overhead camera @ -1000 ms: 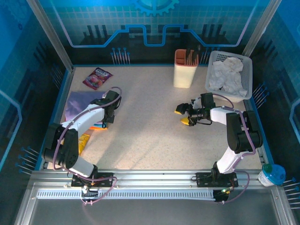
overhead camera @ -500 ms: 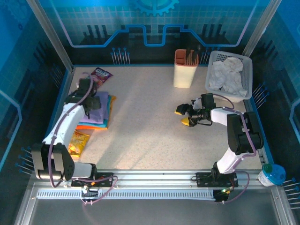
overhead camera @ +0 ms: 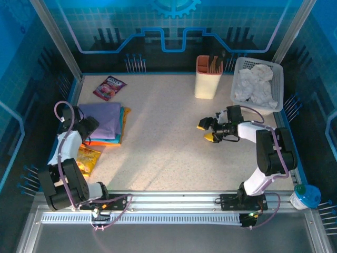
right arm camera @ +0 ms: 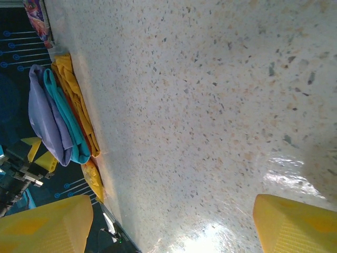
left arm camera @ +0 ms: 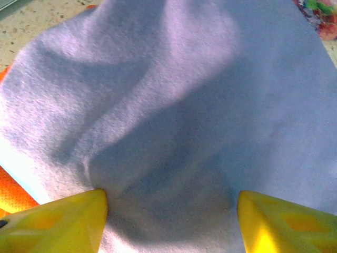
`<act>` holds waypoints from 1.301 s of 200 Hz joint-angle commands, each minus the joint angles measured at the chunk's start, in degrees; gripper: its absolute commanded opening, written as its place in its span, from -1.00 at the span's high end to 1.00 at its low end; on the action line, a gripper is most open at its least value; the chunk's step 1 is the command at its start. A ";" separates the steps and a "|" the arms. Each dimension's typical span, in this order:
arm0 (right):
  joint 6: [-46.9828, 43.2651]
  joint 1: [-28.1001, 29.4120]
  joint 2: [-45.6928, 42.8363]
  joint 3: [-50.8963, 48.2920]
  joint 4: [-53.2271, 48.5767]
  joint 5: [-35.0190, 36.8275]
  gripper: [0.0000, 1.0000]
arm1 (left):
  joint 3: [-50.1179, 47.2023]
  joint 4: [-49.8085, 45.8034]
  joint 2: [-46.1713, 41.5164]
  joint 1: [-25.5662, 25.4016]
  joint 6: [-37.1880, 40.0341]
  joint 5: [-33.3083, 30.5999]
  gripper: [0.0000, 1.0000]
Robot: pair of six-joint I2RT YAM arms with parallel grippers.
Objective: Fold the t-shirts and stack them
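The t-shirts lie in a stack at the table's left: a lavender one (overhead camera: 104, 118) on top, with teal, orange and yellow edges (overhead camera: 124, 122) showing at its right side. In the left wrist view the lavender cloth (left arm camera: 174, 95) spreads just beneath my left gripper (left arm camera: 171, 211), whose yellow fingertips (left arm camera: 63, 221) stand wide apart with nothing pinched. Seen from above, the left gripper (overhead camera: 88, 127) sits at the stack's left edge. My right gripper (overhead camera: 207, 131) hovers open over bare table at centre right. Its wrist view shows the stack side-on: lavender (right arm camera: 45, 113), teal (right arm camera: 66, 124), yellow (right arm camera: 76, 100).
A pink-purple snack packet (overhead camera: 109, 87) lies behind the stack, and a yellow packet (overhead camera: 87, 158) in front of it. At the back right stand a beige holder (overhead camera: 208, 77) and a white basket (overhead camera: 279, 74) of crumpled white cloth. Blue walls border the table.
The left arm has swung from over the stack back to its left edge and its jaws have opened. The lavender shirt now lies folded on top. The right arm is unchanged.
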 commanded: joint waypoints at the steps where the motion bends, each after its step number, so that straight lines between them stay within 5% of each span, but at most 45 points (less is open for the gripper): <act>1: -1.71 -1.38 -1.32 -0.91 -2.08 -0.08 -0.62 | -1.05 1.85 2.08 0.58 -2.84 -0.54 -0.34; 49: -0.72 -1.57 -0.95 -0.83 -1.05 -0.72 -0.61 | -1.84 1.90 8.86 0.59 -3.28 -1.00 -0.23; 106: -0.77 -1.86 -0.80 -0.11 -1.63 -0.65 -0.61 | -2.92 0.38 5.71 0.01 -2.71 -1.56 -0.20; 177: -5.38 -4.21 -3.04 6.68 -9.72 1.91 -0.62 | 11.73 -12.46 -3.76 -8.01 2.69 -4.98 -0.75; 184: -6.23 -4.50 -3.43 7.66 -10.93 2.56 -0.62 | 12.15 -11.99 -4.35 -8.90 3.53 -4.76 -0.92; 226: -15.56 -4.97 -8.54 14.24 -20.86 19.78 -0.72 | 8.13 1.31 -6.23 -17.17 13.69 -7.81 -0.99; 260: -24.00 -4.95 -14.71 14.14 -19.23 36.76 -0.93 | 2.82 13.63 -2.48 -19.90 17.81 -6.33 -0.98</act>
